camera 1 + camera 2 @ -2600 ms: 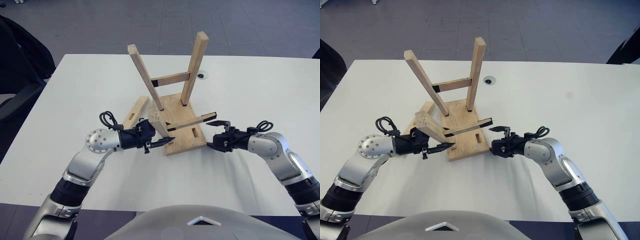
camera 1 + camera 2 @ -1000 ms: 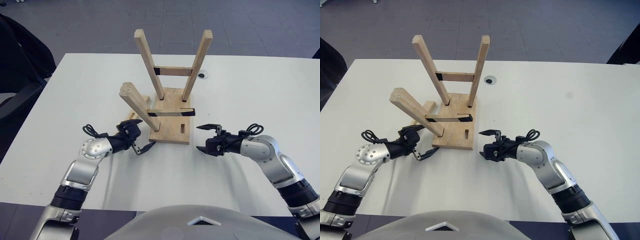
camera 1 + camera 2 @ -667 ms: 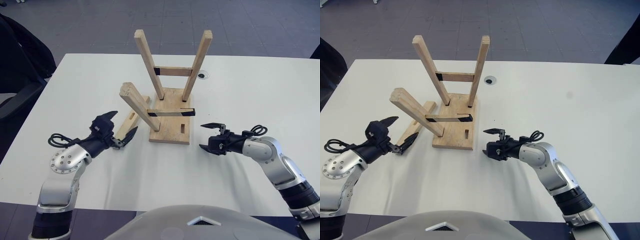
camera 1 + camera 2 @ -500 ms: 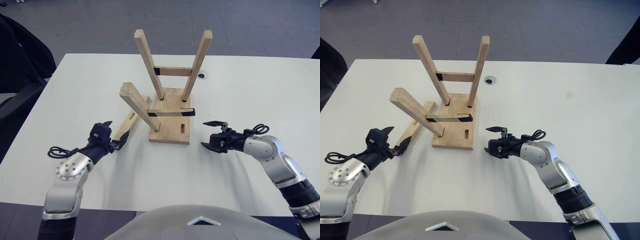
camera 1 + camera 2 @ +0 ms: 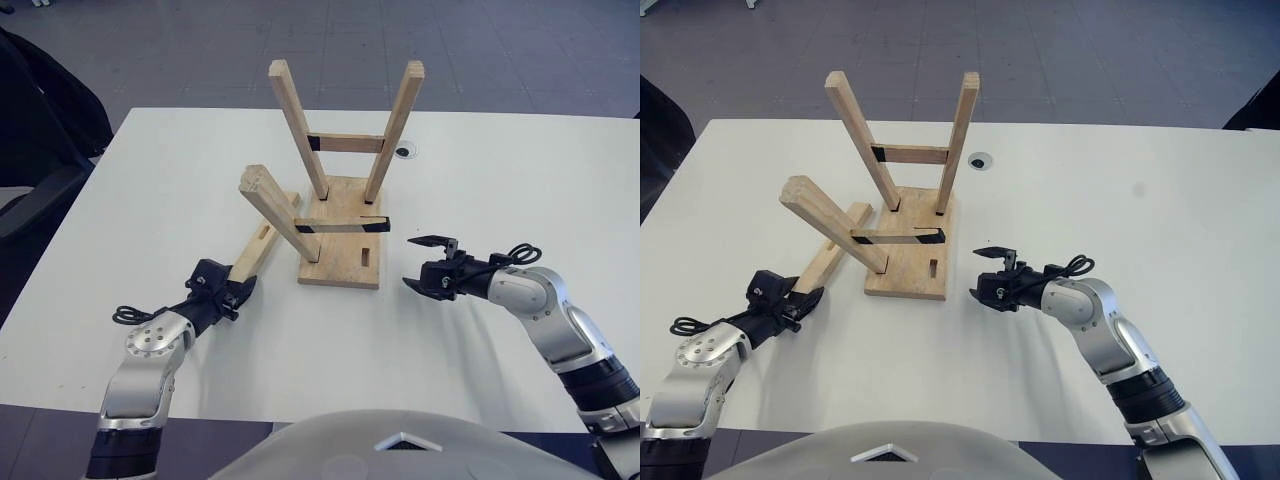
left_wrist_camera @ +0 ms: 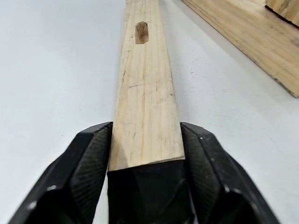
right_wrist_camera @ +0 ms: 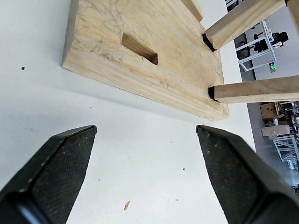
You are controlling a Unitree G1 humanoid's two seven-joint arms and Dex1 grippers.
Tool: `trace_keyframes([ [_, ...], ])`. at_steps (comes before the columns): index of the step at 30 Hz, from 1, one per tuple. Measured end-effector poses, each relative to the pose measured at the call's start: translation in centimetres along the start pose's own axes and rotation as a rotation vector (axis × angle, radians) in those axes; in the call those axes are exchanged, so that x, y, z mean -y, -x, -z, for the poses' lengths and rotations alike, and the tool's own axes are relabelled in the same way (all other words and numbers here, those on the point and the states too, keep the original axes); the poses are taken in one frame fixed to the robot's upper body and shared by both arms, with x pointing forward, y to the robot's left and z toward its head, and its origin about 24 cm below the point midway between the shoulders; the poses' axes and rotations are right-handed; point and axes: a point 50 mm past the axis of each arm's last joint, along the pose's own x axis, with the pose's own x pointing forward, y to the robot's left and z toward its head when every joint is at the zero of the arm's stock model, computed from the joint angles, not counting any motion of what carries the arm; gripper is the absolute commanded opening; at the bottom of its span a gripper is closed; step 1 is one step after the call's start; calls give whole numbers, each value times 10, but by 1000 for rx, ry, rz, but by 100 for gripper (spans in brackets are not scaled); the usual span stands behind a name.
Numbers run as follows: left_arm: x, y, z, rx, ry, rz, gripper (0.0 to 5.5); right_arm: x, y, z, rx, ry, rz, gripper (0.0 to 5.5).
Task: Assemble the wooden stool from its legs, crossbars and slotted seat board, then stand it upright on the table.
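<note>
From the head, the left tool (image 5: 238, 290) is closed on the near end of a loose leg (image 5: 258, 245) that lies flat on the white worktop (image 5: 500, 170), just left of the seat board (image 5: 345, 262). The leg's far end runs up beside the board's left edge. The board lies flat in the middle of the worktop. Two upright legs (image 5: 298, 130) stand in its far end, joined by a crossbar (image 5: 345, 143) with dark ends. A leaning leg (image 5: 270, 210) tilts out to the left from the near left corner, and a second crossbar (image 5: 340, 225) runs from it across the board. The right tool (image 5: 422, 263) is wide open, holds nothing, and sits low just off the board's right edge, with a strip of white worktop between them. A round hole (image 5: 403, 152) sits in the worktop behind the stool.

From the left wrist, both black fingers (image 6: 88, 163) press the sides of the loose leg, and a small slot (image 6: 141, 32) shows farther along its top face.

From the right wrist, the fingers (image 7: 60, 158) stand far apart, close above the worktop. The board's near edge and an open seat slot (image 7: 139, 48) lie ahead of them.
</note>
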Motion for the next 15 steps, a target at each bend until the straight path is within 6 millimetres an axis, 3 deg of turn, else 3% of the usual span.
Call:
trace_keyframes([
  [4, -4, 0, 1, 9, 34, -55, 213, 1, 0, 0, -8, -9, 18, 393],
  [6, -19, 1, -10, 72, 51, -165, 212, 9, 0, 2, -5, -135, 98, 393],
  [10, -65, 16, -71, 472, 58, -434, 211, 38, 10, 4, 66, -523, 285, 393],
  [13, -76, 32, -115, 753, 146, -371, 211, 63, 27, 5, 153, -751, 350, 393],
  [15, -78, 43, -145, 882, 193, -233, 211, 81, 39, 1, 234, -849, 372, 393],
])
